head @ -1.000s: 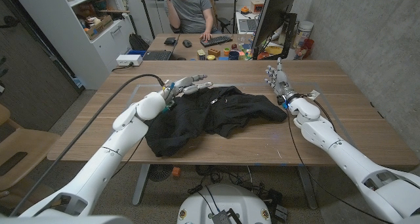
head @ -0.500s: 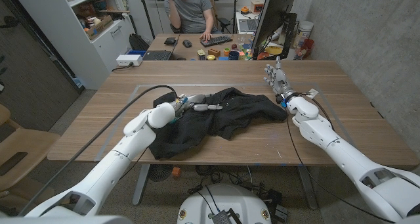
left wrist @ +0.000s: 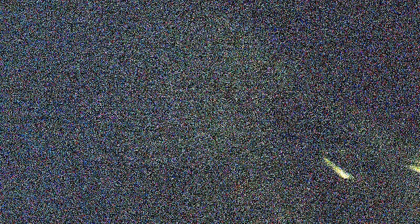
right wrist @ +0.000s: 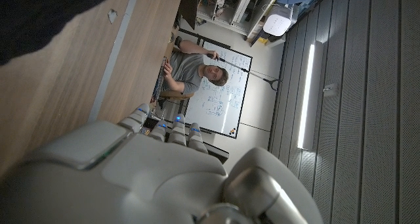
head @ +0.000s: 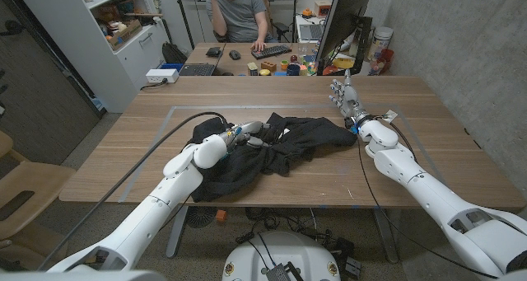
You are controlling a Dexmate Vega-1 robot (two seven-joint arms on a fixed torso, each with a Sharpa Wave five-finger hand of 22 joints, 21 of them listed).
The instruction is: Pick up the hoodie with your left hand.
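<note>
The black hoodie lies crumpled on the middle of the wooden table. My left hand is sunk into its left part, fingers curled into the bunched folds and holding cloth. The left wrist view is dark and grainy, as if covered by cloth. My right hand stands upright just behind the hoodie's right sleeve end, fingers apart and holding nothing. In the right wrist view the back of that hand shows over the table, with a dark edge of hoodie beside it.
A person sits behind the table at a second desk with a keyboard, coloured toys and a monitor. A black cable runs along my left arm over the table. A shelf stands at the far left.
My left hand has moved from the hoodie's far left edge right and nearer, into the cloth. The hoodie has bunched up around it. The right hand has stayed put.
</note>
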